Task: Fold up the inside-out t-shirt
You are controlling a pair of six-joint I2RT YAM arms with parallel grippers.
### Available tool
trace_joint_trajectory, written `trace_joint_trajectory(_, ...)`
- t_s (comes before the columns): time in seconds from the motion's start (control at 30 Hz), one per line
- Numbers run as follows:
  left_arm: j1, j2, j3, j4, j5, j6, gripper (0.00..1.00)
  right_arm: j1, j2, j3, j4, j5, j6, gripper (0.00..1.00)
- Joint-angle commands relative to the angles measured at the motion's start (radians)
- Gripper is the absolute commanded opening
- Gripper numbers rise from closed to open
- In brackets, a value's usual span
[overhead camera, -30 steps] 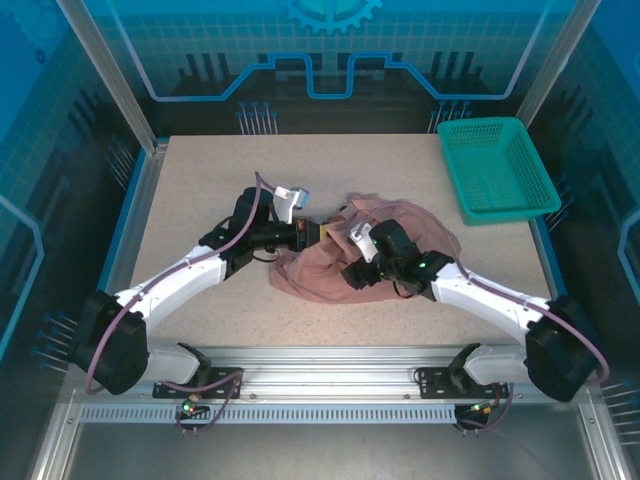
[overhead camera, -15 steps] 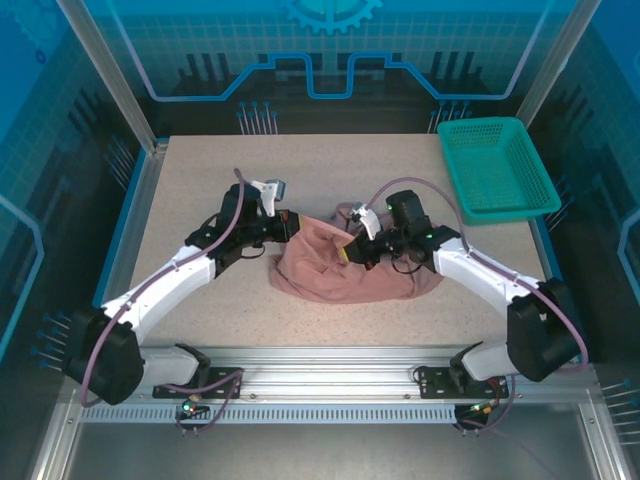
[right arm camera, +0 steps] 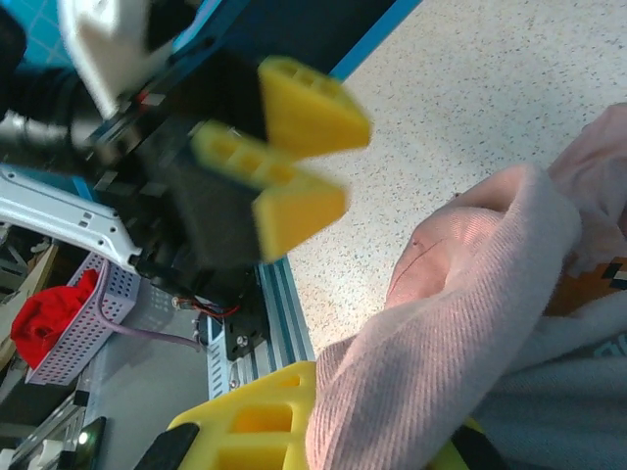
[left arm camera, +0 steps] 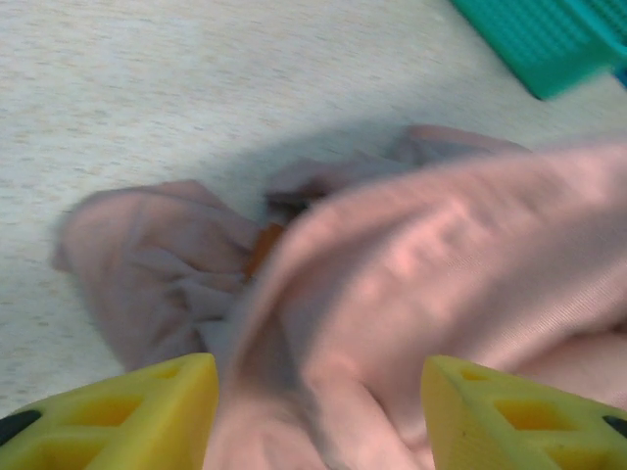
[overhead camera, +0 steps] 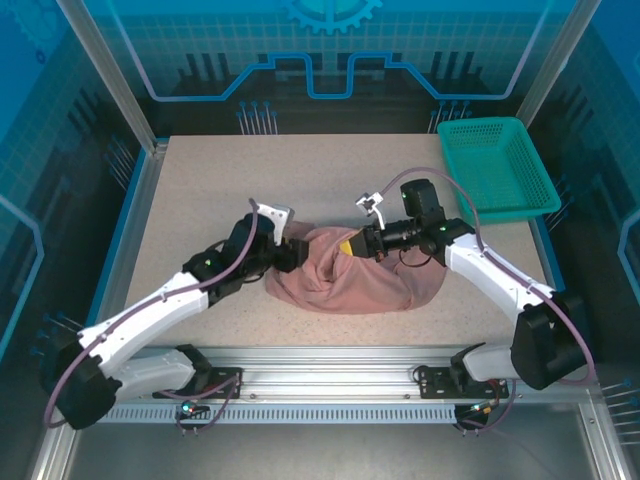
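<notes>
So the speckled beige tabletop (overhead camera: 200,190) is the big thing here, and the inside-out dusty salmon-pink cloth t-shirt (overhead camera: 375,282) sits bunched up in the middle of it, a bit toward the near edge, between the two arms. Compared to a second ago the shirt has been dragged into a lower, flatter lump. The piece that was flopped up toward the far side is gone from there, and the heap no longer stretches quite as far right. The teal plastic mesh basket (overhead camera: 497,170) is in the far right corner, well apart from the shirt, same spot as before. The left gripper (overhead camera: 296,252) is at the shirt's left edge and has let go. Its wrist view shows the yellow fingers (left arm camera: 137,406) standing wide apart with pink cloth lying loose between them. The right gripper (overhead camera: 347,246) is on the top middle of the heap and has gone from spread to clamped. A thick fold of the shirt is pinched in its jaws and hangs out of them. A small orange printed mark (left arm camera: 261,250) peeks out of a crease.
</notes>
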Motion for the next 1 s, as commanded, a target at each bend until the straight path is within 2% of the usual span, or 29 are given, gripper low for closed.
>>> trace_joint_trajectory(0.0,-0.04,-0.015,-0.056,0.062,0.161,0.054,0.62,-0.028,0.01,0.041,-0.019,-0.03,0.032,0.0)
trace_joint_trajectory(0.07,-0.051,0.019,-0.056,0.096,0.221,0.069,0.64,-0.031,0.009,0.043,-0.022,-0.027,0.032,0.0)
trace_joint_trajectory(0.17,-0.058,0.122,-0.002,0.091,0.237,0.11,0.64,-0.031,-0.001,0.048,-0.024,-0.027,0.029,0.0)
trace_joint_trajectory(0.27,-0.059,0.23,0.054,0.11,0.224,0.15,0.58,-0.035,-0.015,0.042,-0.034,-0.025,0.02,0.0)
trace_joint_trajectory(0.33,-0.057,0.294,0.091,0.139,0.224,0.164,0.44,-0.04,-0.023,0.032,-0.037,-0.023,0.017,0.0)
trace_joint_trajectory(0.43,-0.035,0.362,0.15,0.139,0.261,0.147,0.11,-0.057,-0.047,0.021,-0.057,-0.005,0.001,0.0)
trace_joint_trajectory(0.47,-0.015,0.356,0.151,0.152,0.32,0.121,0.02,-0.058,-0.059,0.028,-0.098,0.052,-0.018,0.0)
trace_joint_trajectory(0.5,0.015,0.333,0.132,0.194,0.412,0.081,0.0,-0.052,-0.067,0.044,-0.163,0.162,-0.043,0.0)
trace_joint_trajectory(0.6,0.111,0.242,0.027,0.401,0.706,-0.084,0.0,-0.017,-0.069,0.078,-0.289,0.571,-0.026,0.03)
trace_joint_trajectory(0.67,0.14,0.198,-0.02,0.495,0.811,-0.152,0.0,0.008,-0.066,0.074,-0.3,0.718,-0.019,0.08)
trace_joint_trajectory(0.87,0.175,0.126,-0.054,0.513,0.821,-0.22,0.0,0.072,-0.086,0.104,-0.347,0.903,-0.032,0.35)
trace_joint_trajectory(0.97,0.177,0.127,-0.049,0.502,0.802,-0.242,0.0,0.127,-0.145,0.11,-0.385,0.986,-0.058,0.43)
